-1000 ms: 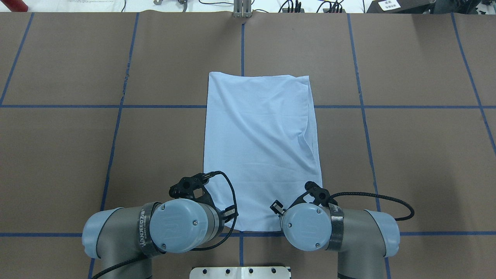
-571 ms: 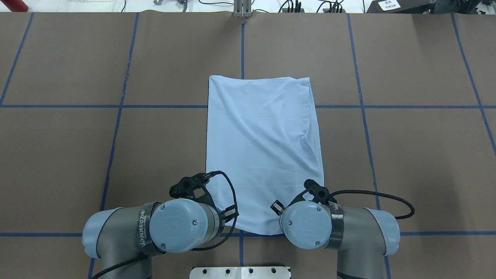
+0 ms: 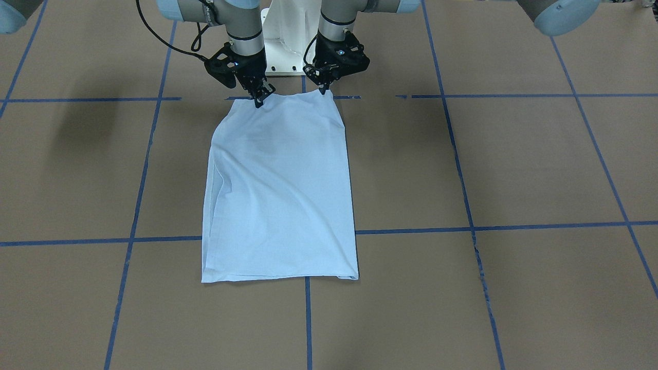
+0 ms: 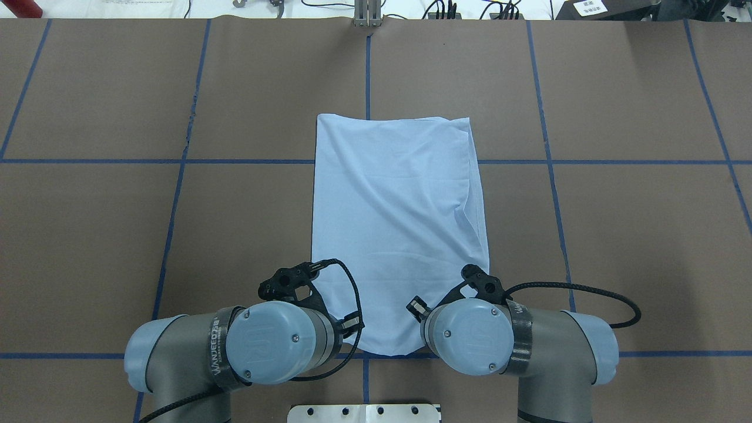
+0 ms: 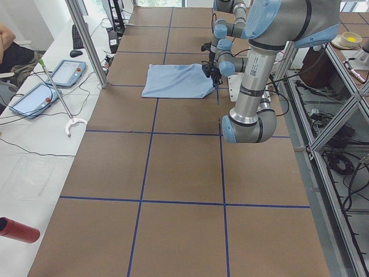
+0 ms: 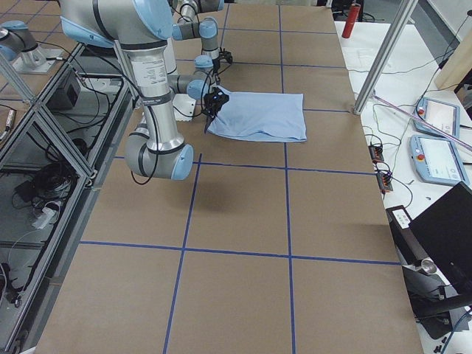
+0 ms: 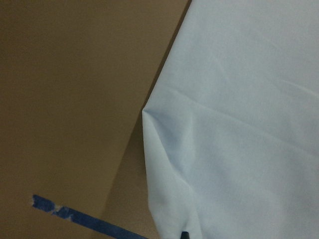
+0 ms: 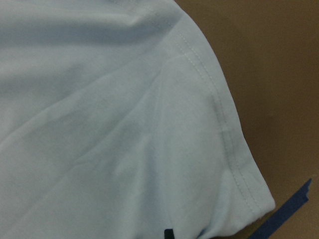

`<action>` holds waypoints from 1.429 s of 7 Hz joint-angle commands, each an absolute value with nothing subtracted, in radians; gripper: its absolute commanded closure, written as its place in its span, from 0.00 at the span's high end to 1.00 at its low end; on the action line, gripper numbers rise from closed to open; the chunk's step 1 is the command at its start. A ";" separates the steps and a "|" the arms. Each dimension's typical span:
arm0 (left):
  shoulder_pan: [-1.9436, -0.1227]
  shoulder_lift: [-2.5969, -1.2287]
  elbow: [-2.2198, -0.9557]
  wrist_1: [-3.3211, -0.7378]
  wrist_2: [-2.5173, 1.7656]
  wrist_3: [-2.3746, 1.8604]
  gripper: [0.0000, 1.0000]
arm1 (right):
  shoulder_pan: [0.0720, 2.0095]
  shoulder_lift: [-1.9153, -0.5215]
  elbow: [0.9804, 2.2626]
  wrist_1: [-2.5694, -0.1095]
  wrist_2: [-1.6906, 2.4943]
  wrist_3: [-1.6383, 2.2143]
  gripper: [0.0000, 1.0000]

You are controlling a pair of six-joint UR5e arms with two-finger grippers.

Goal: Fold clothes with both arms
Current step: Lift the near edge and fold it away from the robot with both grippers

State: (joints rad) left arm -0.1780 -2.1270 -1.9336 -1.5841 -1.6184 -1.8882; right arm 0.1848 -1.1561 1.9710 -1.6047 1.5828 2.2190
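The light blue T-shirt (image 4: pixel 393 223) lies folded into a long rectangle on the brown table, plain side up; its print, collar and tag are hidden. In the front-facing view my left gripper (image 3: pixel 325 91) pinches the shirt's (image 3: pixel 277 195) near corner on that view's right. My right gripper (image 3: pixel 258 100) pinches the near corner on its left. Both corners are raised a little and the near edge sags between them. In the overhead view the wrists hide part of both grippers. The left wrist view shows cloth (image 7: pixel 239 124) drawn toward the fingers. The right wrist view shows a stitched hem (image 8: pixel 224 134).
Blue tape lines (image 4: pixel 176 161) divide the brown table into squares. The white pedestal base (image 3: pixel 288 31) stands just behind the grippers. A metal post (image 5: pixel 86 40), teach pendants (image 5: pixel 63 72) and a red cylinder (image 5: pixel 17 229) sit along the table's far side.
The shirt's near edge has gone from straight and flat to curved, its corners drawn up. The right wrist has risen and shifted slightly; the left arm has barely moved.
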 commanded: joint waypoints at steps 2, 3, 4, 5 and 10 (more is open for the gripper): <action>-0.170 -2.112 -2.035 -1.521 -1.623 -1.887 0.00 | 0.177 -1.181 2.043 -1.601 1.586 2.207 0.00; -0.166 -2.114 -2.078 -1.473 -1.621 -1.888 0.00 | 0.152 -1.186 2.087 -1.601 1.583 2.206 0.00; -0.134 -2.108 -2.123 -1.432 -1.621 -1.888 0.00 | 0.128 -1.210 2.148 -1.601 1.588 2.203 0.00; -0.103 -2.099 -2.179 -1.386 -1.621 -1.890 0.00 | 0.102 -1.225 2.204 -1.601 1.588 2.203 0.00; -0.122 -2.083 -2.232 -1.400 -1.615 -1.779 0.00 | 0.145 -1.216 2.206 -1.600 1.583 2.113 0.00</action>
